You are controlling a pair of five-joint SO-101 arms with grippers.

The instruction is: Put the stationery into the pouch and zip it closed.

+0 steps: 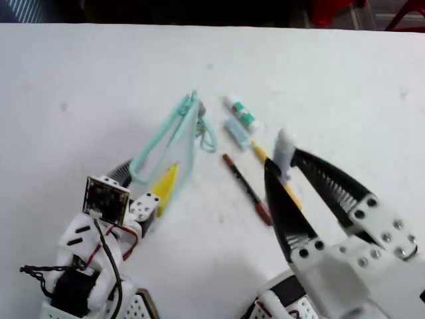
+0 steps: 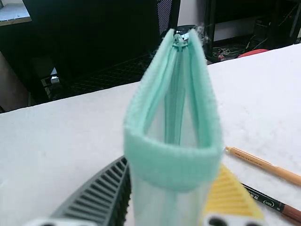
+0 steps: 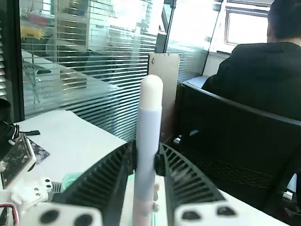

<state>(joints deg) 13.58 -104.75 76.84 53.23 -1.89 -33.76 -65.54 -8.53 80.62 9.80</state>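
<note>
Pouch (image 1: 174,136) pinched by left tool (image 1: 151,175); right tool (image 3: 146,154) clenched on white pen (image 3: 150,108).

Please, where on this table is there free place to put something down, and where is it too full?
The table is bare left of the pouch and along the far edge. Crowded: between pouch and right hand, which holds a marker, lie tube, eraser, pencil, pen.
</note>
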